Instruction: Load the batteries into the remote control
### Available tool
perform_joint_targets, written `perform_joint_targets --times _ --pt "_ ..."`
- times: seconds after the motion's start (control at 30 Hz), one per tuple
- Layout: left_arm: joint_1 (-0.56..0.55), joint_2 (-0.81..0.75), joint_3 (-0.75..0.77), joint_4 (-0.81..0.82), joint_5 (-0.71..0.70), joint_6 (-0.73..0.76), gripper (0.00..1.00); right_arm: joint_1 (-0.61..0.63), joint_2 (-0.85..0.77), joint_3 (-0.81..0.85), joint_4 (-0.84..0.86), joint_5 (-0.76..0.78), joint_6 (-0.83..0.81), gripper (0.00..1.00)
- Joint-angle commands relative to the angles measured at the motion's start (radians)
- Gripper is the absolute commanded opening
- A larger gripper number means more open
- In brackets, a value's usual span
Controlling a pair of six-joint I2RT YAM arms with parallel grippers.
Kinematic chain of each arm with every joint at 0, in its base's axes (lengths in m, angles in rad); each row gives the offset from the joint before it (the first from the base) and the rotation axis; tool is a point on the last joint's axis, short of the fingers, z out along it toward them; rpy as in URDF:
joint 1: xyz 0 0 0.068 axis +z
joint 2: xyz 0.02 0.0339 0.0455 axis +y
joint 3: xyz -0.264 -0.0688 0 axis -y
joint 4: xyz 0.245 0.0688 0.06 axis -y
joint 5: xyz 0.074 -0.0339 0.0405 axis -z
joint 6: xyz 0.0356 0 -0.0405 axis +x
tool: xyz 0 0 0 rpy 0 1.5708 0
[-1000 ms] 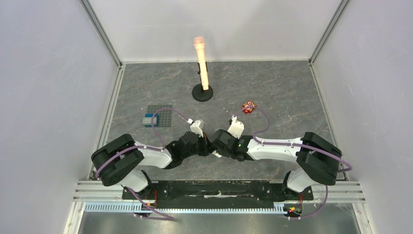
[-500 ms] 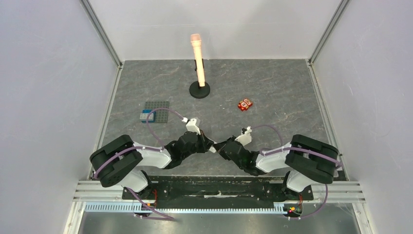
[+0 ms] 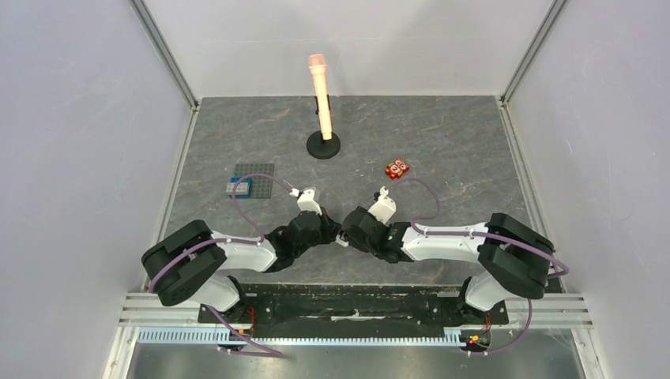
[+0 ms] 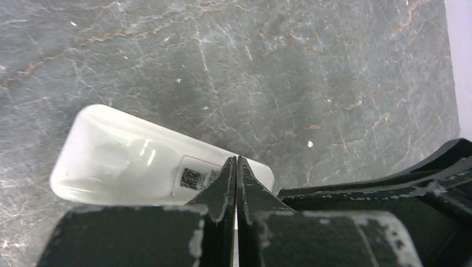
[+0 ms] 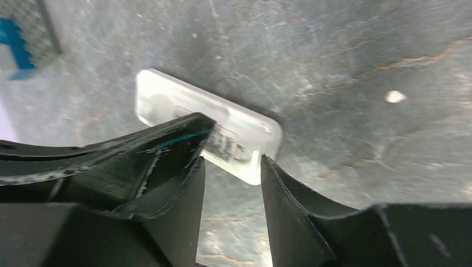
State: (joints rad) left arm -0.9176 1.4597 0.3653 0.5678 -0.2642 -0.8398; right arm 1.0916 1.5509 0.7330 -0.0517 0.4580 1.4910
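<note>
Grey marbled table (image 3: 442, 142) lies under my arms. My left gripper (image 4: 236, 167), jaws together, tips at the white remote control (image 4: 111, 161), label side up, midway along the table's near edge. My right gripper (image 5: 232, 161) hovers, jaws apart, over its end.

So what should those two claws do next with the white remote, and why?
Probably close the right gripper on the labelled end of the remote control. Its jaws stand open either side of that end, and the shut left gripper rests its tips on the remote's back, seemingly pinning it.
</note>
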Motion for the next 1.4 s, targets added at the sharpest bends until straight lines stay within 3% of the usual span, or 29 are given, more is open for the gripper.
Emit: perform_joint_targets --times 0.0,0.27,0.43,0.67,0.87,1.13,1.37 --pt "-0.03 -0.013 -0.042 -0.39 0.083 0.034 0.02 0.002 -0.057 0.05 -0.33 0.038 -0.115 0.46" --pt "-0.015 -0.16 0.03 -0.487 0.091 0.071 0.02 -0.019 -0.182 0.051 -0.333 0.081 -0.253 0.37" --pt "0.017 -0.189 0.074 -0.504 0.13 0.108 0.02 -0.054 -0.207 0.035 -0.219 -0.001 -0.42 0.34" --pt "0.142 -0.268 0.1 -0.526 0.228 0.069 0.02 -0.081 -0.115 0.154 -0.136 -0.145 -0.79 0.16" --pt "0.217 -0.315 0.138 -0.53 0.313 0.044 0.02 -0.082 0.016 0.272 -0.163 -0.219 -1.043 0.09" --pt "0.239 -0.226 0.177 -0.487 0.378 0.027 0.02 -0.082 0.127 0.336 -0.228 -0.253 -1.121 0.0" --pt "0.247 -0.163 0.178 -0.438 0.427 0.018 0.02 -0.082 0.144 0.325 -0.229 -0.293 -1.128 0.0"
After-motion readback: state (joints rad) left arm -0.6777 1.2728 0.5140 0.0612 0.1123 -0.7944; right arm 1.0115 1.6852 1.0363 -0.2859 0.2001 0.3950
